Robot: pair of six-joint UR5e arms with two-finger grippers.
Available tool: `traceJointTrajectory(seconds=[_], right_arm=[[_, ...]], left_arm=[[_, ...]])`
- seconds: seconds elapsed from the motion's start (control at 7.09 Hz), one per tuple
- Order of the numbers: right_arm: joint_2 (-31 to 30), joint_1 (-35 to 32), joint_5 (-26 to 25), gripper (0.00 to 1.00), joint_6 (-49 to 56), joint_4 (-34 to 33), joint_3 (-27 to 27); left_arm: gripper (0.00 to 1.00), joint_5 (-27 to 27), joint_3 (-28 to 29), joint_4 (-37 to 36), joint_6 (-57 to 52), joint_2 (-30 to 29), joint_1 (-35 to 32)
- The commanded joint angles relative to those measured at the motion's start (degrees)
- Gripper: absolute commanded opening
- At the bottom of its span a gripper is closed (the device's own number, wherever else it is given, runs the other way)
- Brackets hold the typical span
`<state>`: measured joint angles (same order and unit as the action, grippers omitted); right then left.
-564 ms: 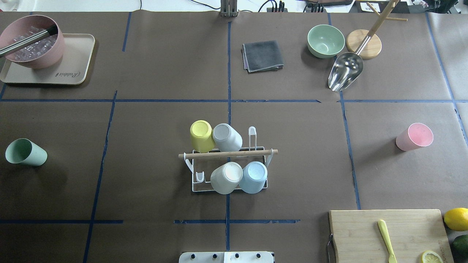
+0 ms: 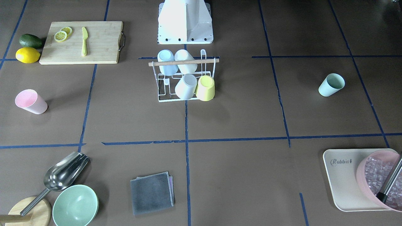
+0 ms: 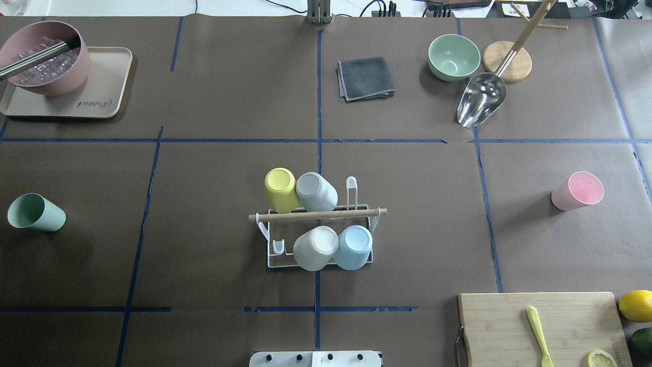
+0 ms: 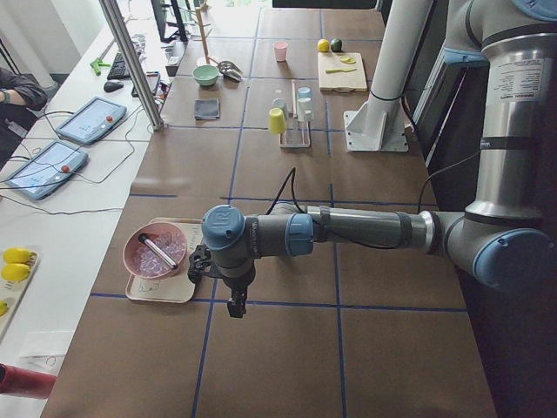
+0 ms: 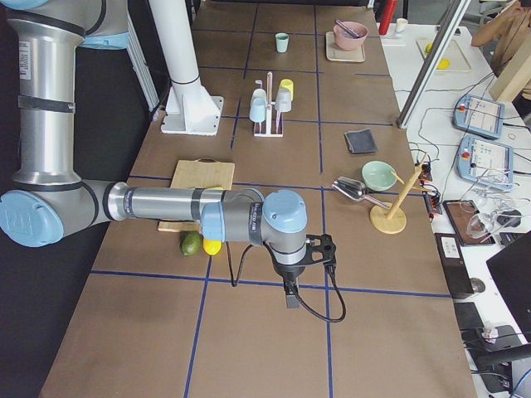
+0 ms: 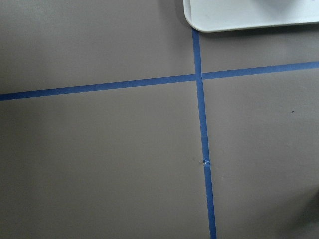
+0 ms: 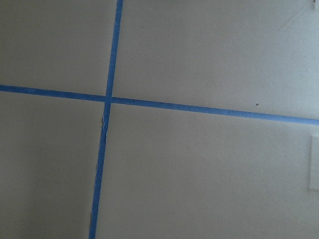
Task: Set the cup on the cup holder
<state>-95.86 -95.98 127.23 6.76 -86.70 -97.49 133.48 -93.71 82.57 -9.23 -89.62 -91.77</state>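
Note:
The white wire cup holder [image 3: 316, 215] with its wooden rod stands at the table's middle, also in the front-facing view [image 2: 183, 62]. It carries several upside-down cups: yellow [image 3: 280, 189], grey [image 3: 317, 191], white [image 3: 316, 248] and light blue [image 3: 354, 246]. A green cup [image 3: 35, 212] stands alone at far left, and a pink cup [image 3: 578, 191] at far right. My left gripper [image 4: 235, 305] hangs beside the tray. My right gripper [image 5: 292, 298] hangs past the lemon. Both show only in the side views, so I cannot tell whether they are open or shut.
A beige tray [image 3: 97, 102] holds a pink bowl [image 3: 46, 58] of ice at back left. A grey cloth [image 3: 365, 77], green bowl [image 3: 453, 56], metal scoop [image 3: 481, 99] and wooden stand [image 3: 507, 61] sit at the back. A cutting board [image 3: 509, 326], lemon [image 3: 635, 305] and avocado [image 3: 643, 340] are front right.

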Motion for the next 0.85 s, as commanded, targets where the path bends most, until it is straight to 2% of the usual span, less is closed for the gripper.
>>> traceJointTrajectory(seconds=[0.0,0.42,0.71], right_arm=[[-0.5,0.0,0.2,1.0,0.0,1.1,0.1],[-0.8,0.0,0.6,1.0,-0.3,0.5,0.9],[-0.4,0.0,5.1,1.0,-1.0,0.7,0.6]], left_arm=[[1.0,0.1,-0.2,-0.7,0.0,0.1,-0.1],[1.0,0.1,-0.5,-0.7,0.0,-0.2,-0.1],[1.0,0.1,-0.4,-0.7,0.0,-0.2,-0.1]])
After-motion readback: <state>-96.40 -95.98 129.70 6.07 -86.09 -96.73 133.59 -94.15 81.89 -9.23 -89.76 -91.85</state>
